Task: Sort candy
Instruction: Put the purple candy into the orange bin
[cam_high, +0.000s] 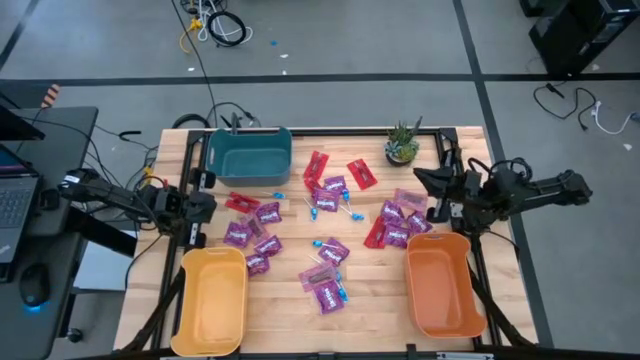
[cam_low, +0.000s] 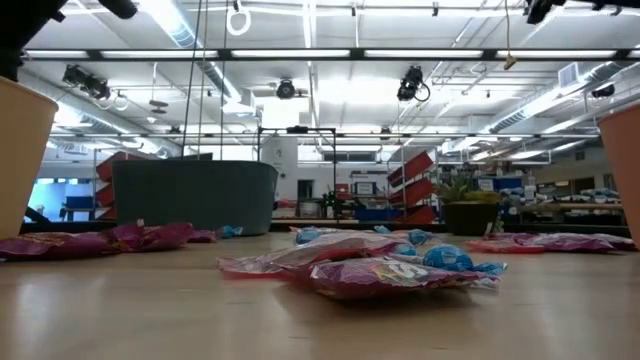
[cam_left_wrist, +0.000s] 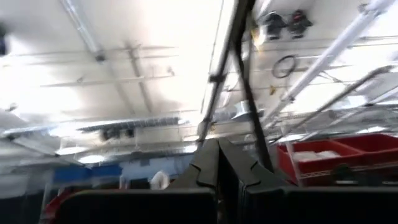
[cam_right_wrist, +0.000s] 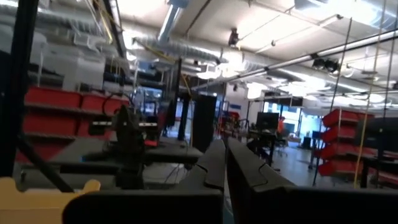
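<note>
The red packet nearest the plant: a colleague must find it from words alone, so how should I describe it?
Start at the teal bin on the table's far edge, then look right to the potted plant. Between them lie two flat red packets; it is the one nearer the plant, lying tilted and alone, touching no purple packet.

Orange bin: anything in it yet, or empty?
Empty. In the high view the orange bin shows only its bare floor; the candy all lies loose on the table.

place: large open robotics lab or workshop | shown by: exposed silver ceiling ducts (cam_right_wrist: 171, 22) and strip lights, racks of red plastic storage bins (cam_right_wrist: 59, 99), grey concrete floor (cam_high: 330, 40) strewn with loose cables (cam_high: 215, 25), black laptop (cam_high: 12, 195) on side desk
</note>
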